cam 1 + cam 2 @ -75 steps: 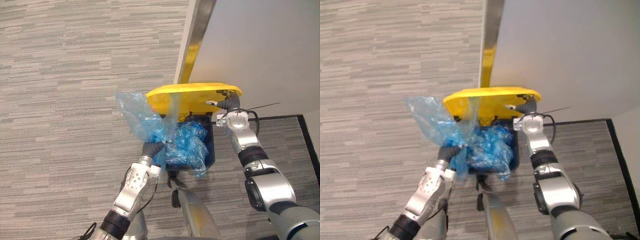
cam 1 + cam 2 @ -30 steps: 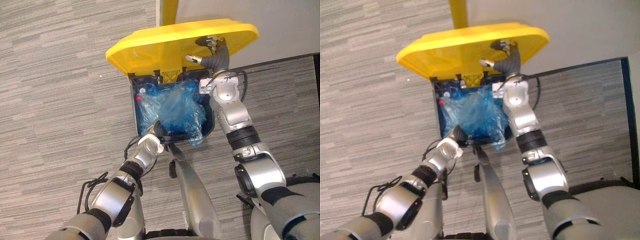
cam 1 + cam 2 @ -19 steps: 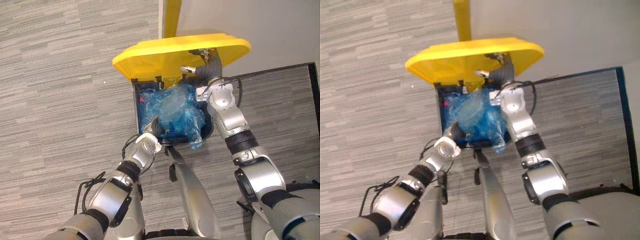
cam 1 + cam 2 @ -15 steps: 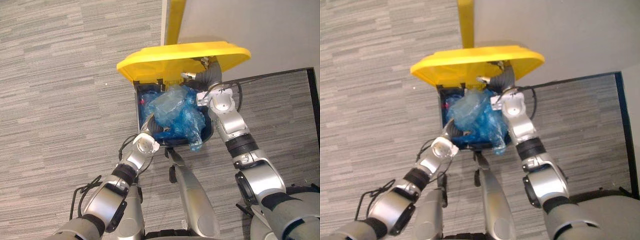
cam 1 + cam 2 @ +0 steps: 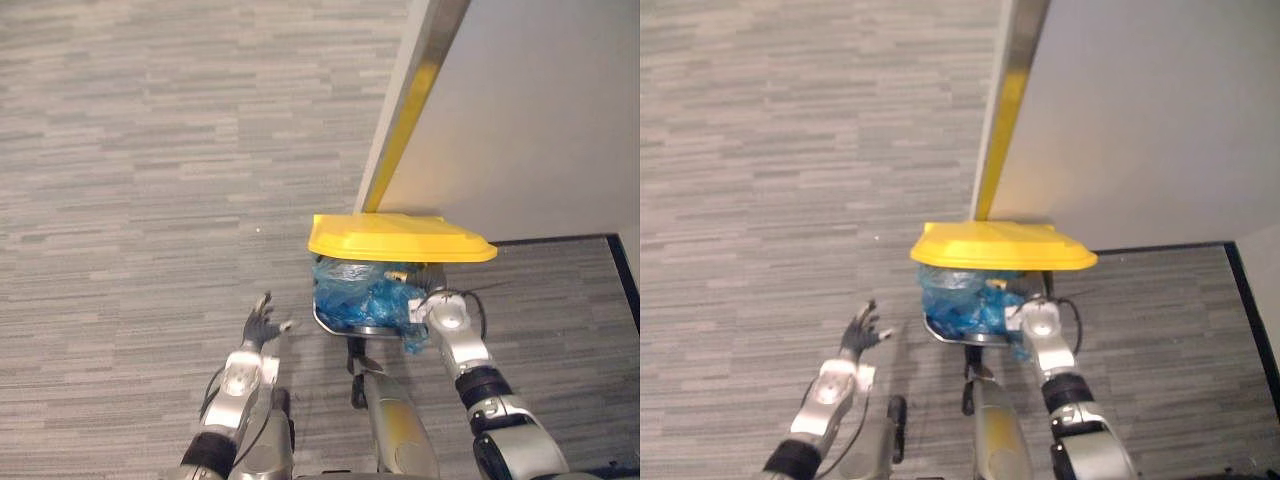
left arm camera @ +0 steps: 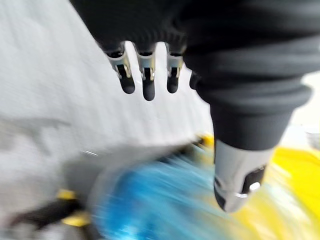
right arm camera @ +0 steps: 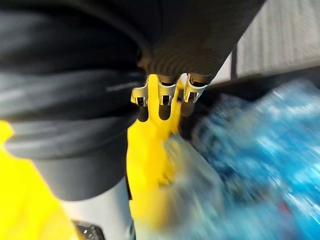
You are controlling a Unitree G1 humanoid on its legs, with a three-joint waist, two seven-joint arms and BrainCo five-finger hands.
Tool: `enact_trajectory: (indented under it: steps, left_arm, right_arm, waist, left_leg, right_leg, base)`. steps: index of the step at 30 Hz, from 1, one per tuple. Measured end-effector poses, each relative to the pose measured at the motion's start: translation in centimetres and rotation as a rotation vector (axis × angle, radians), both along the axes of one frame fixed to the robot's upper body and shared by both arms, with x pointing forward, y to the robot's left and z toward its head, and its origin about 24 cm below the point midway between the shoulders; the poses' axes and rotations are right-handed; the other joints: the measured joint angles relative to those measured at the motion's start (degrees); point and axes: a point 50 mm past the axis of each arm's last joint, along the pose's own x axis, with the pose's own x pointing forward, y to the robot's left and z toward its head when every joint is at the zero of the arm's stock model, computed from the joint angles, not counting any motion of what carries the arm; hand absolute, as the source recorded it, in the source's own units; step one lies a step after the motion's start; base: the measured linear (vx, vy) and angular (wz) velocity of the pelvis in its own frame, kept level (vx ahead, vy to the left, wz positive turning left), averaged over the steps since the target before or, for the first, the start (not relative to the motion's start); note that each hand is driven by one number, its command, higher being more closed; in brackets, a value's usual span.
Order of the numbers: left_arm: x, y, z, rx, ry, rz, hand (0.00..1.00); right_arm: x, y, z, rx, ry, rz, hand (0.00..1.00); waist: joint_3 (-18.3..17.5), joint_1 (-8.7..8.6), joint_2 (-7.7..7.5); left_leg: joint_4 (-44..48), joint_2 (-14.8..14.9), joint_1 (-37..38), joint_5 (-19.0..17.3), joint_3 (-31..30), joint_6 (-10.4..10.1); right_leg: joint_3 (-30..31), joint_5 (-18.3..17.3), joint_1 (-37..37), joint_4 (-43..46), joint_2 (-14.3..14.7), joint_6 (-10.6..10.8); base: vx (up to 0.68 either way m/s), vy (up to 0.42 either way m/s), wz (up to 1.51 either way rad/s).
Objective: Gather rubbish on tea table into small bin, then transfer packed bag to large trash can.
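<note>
A large dark trash can (image 5: 336, 322) stands by the wall with its yellow lid (image 5: 400, 238) low over it. A crumpled blue plastic bag (image 5: 365, 296) fills the can and bulges out under the lid. My left hand (image 5: 262, 326) hovers over the carpet left of the can, open with fingers spread, holding nothing; in the left wrist view its fingers (image 6: 145, 82) are straight, with the bag (image 6: 160, 210) past them. My right hand (image 7: 165, 95) reaches under the lid at the can's right side, fingers straight against the yellow underside (image 7: 150, 150), beside the blue bag (image 7: 270, 150).
A pale wall panel (image 5: 540, 110) with a metal and yellow edge strip (image 5: 405, 110) rises right behind the can. A dark border line (image 5: 560, 240) runs along the floor to the right. Grey carpet (image 5: 150, 150) spreads out to the left.
My left hand has let go of the blue bag and drawn back to the left, fingers spread. The lid has come down over the bag. The camera has tilted up.
</note>
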Motion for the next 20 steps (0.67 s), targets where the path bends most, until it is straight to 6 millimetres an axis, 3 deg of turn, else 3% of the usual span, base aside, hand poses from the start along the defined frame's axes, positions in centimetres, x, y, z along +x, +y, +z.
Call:
enact_trajectory:
  steps: [2, 3, 4, 5, 6, 7, 9, 10, 11, 12, 13, 14, 15, 17, 20]
  left_arm:
    - [-2.0, 0.9, -1.7, 0.006, 0.099, 0.037, 0.00]
    - [-4.1, 1.7, -3.2, 0.024, 0.197, 0.064, 0.00]
    - [-5.5, 2.2, -4.2, 0.013, 0.263, 0.102, 0.00]
    - [-5.7, 2.3, -4.3, 0.023, 0.277, 0.104, 0.00]
    - [-6.0, 2.5, -4.5, 0.030, 0.290, 0.104, 0.00]
    - [-6.1, 3.0, -4.8, 0.053, 0.315, 0.098, 0.00]
    - [-6.6, 3.5, -5.1, 0.072, 0.346, 0.096, 0.00]
    - [-6.4, 3.5, -5.1, 0.079, 0.347, 0.092, 0.00]
    - [-6.3, 3.3, -5.1, 0.077, 0.351, 0.087, 0.00]
    - [-6.6, 2.4, -5.6, 0.045, 0.376, 0.103, 0.00]
    - [-6.9, 2.0, -5.8, 0.030, 0.389, 0.107, 0.00]
    - [-7.2, 1.1, -6.1, -0.002, 0.406, 0.118, 0.00]
    - [-6.9, 1.1, -6.1, 0.006, 0.400, 0.115, 0.00]
    - [-7.0, -0.6, -6.4, -0.032, 0.421, 0.093, 0.00]
    - [-7.3, -1.3, -6.7, -0.046, 0.439, 0.084, 0.00]
  right_arm:
    - [-0.9, 0.4, -1.1, -0.001, 0.036, 0.011, 0.00]
    - [-2.1, 0.6, -2.4, 0.016, 0.081, 0.010, 0.00]
    - [-3.3, 0.6, -3.9, 0.027, 0.135, 0.009, 0.00]
    - [-4.3, 0.4, -5.0, 0.029, 0.182, 0.004, 0.00]
    - [-4.8, 0.3, -5.6, 0.030, 0.209, 0.000, 0.00]
    - [-6.6, -0.1, -7.5, 0.026, 0.298, -0.014, 0.00]
    - [-9.6, -0.6, -10.2, 0.013, 0.426, -0.045, 0.00]
    - [-12.1, -1.2, -11.8, 0.034, 0.512, -0.096, 0.00]
    - [-13.5, -1.6, -12.6, 0.039, 0.561, -0.123, 0.00]
    - [-15.1, -2.3, -13.5, 0.051, 0.613, -0.180, 0.00]
    - [-15.6, -2.7, -13.7, 0.038, 0.632, -0.186, 0.00]
    - [-16.4, -3.2, -14.1, 0.035, 0.670, -0.215, 0.00]
    - [-17.8, -2.9, -14.8, 0.053, 0.720, -0.234, 0.00]
    - [-19.0, -4.0, -15.3, 0.047, 0.776, -0.292, 0.00]
    - [-19.7, -4.5, -15.5, 0.058, 0.802, -0.336, 0.00]
  waist:
    - [-0.52, 0.11, -0.29]
    - [-0.80, 0.29, -0.47]
    - [-1.00, 0.07, -0.11]
    - [-1.33, 0.09, -0.25]
    - [-1.46, 0.09, -0.47]
    - [-1.79, -0.13, -0.83]
    - [-3.56, -0.49, -2.01]
    - [-4.14, -0.50, -3.08]
    - [-4.21, -0.87, -3.35]
    - [-5.85, -0.70, -1.97]
    - [-6.81, -0.53, -1.09]
    - [-8.30, -0.57, -1.25]
    - [-9.52, -0.53, -3.10]
    - [-10.91, -0.60, -0.20]
    - [-11.75, -0.70, 0.89]
  left_leg:
    - [0.00, -0.85, 0.51, -0.09, 1.14, 0.83]
    - [0.39, -1.71, 1.26, 0.20, 2.51, 0.96]
    - [0.56, -0.56, 1.50, 0.68, 3.98, 1.65]
    - [0.26, 0.07, 1.34, 1.17, 5.05, 1.91]
    - [0.12, 0.26, 1.36, 1.34, 5.41, 1.88]
    - [0.09, 1.10, 1.52, 1.53, 5.83, 1.55]
    - [-0.21, 1.58, 1.32, 1.79, 6.13, 1.10]
    - [-0.19, 1.85, 1.17, 1.73, 6.69, 0.94]
    - [-0.23, 1.87, 1.25, 1.64, 6.60, 0.62]
    - [-2.37, 3.60, 1.63, 2.39, 7.23, -0.52]
    - [-3.60, 5.14, 1.66, 2.97, 7.80, -0.76]
    - [-5.56, 6.20, 2.22, 4.40, 9.60, -2.35]
    - [-7.48, 4.77, 3.47, 5.46, 9.83, -2.76]
    - [-12.16, 6.80, 4.20, 7.55, 9.76, -2.22]
    - [-14.37, 7.21, 4.33, 9.35, 9.60, -1.90]
  right_leg:
    - [0.86, 0.29, 0.41, -0.62, -0.41, 0.27]
    - [-0.21, -0.05, 0.99, -1.18, -1.26, 0.34]
    - [-1.37, -3.77, 0.64, 0.31, -1.66, 2.77]
    - [-1.79, -4.24, -1.51, 5.42, -2.11, 0.42]
    - [-1.90, -4.44, -2.57, 9.03, -2.29, -0.58]
    - [-2.05, -5.88, -3.70, 19.86, -2.53, -2.86]
    - [-1.20, -10.75, -2.14, 30.35, -3.48, -2.35]
    - [0.37, -13.89, -1.49, 32.96, -3.70, -0.87]
    - [0.21, -13.86, -1.27, 32.23, -3.25, -0.71]
    - [0.45, -13.45, 1.09, 25.00, -0.02, 0.06]
    - [0.62, -13.79, 2.25, 21.95, 1.30, -0.04]
    - [-0.30, -17.27, 3.42, 24.59, 0.83, -2.54]
    - [0.02, -20.83, 6.47, 19.93, -0.14, -2.15]
    - [0.13, -16.28, 8.06, 13.02, 3.34, -4.02]
    - [0.23, -13.88, 8.57, 9.23, 4.45, -4.31]
  base:
    - [-0.15, 0.138, -0.30]
    - [-0.15, 0.139, -0.53]
    - [-0.12, 0.095, -0.54]
    - [-0.10, 0.039, -0.40]
    - [-0.09, -0.004, -0.29]
    - [-0.06, -0.028, -0.20]
    - [0.00, -0.097, -0.13]
    - [0.02, -0.144, -0.06]
    - [0.02, -0.166, -0.32]
    - [0.03, -0.102, -0.39]
    - [0.06, -0.166, -0.62]
    - [0.10, -0.186, -0.38]
    - [0.10, -0.241, -0.37]
    - [0.01, -0.125, -0.32]
    - [0.00, -0.014, -0.12]
